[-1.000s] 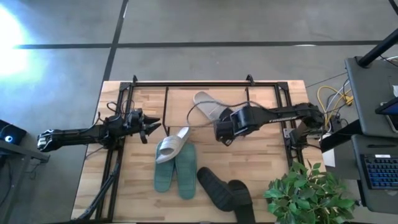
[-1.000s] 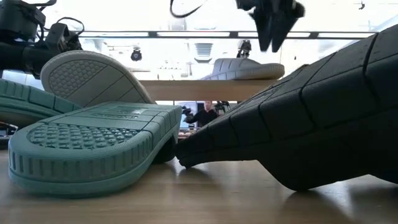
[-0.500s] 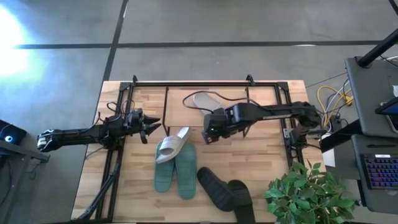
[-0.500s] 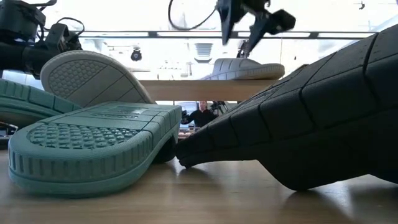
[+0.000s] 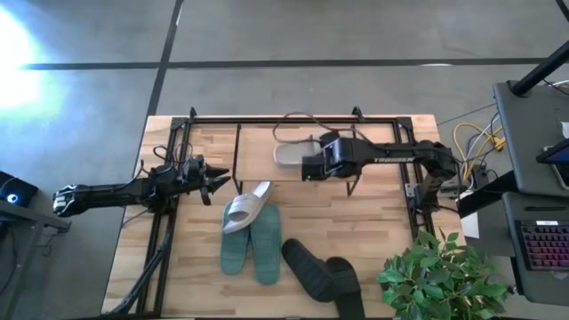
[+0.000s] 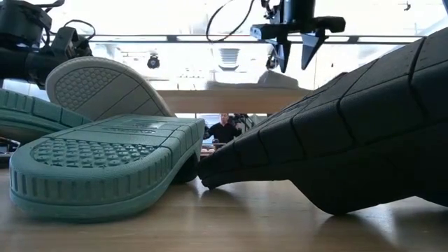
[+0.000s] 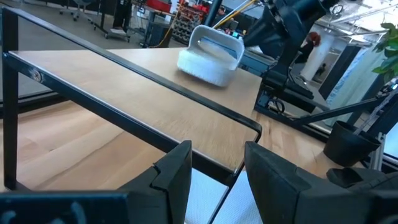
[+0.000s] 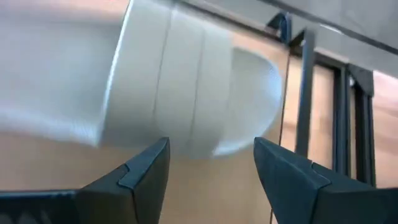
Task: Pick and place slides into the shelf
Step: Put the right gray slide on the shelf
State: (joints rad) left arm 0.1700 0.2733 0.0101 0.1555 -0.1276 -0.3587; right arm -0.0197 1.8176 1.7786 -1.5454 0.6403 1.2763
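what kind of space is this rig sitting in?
Likely a robotics lab or workshop: bare concrete floor under the wooden table, a workstation with a keyboard and loose cables alongside, and equipment racks plus a person in the room behind.

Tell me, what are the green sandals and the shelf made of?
The teal slides look like matte moulded foam or rubber: one-piece, with studded treads. The shelf seems a pale wooden board, with visible grain, on thin black metal rails.

Overhead cam straight down, low cam at tabletop level (very close to slides), wrist cams share white slide [image 7: 209, 55]
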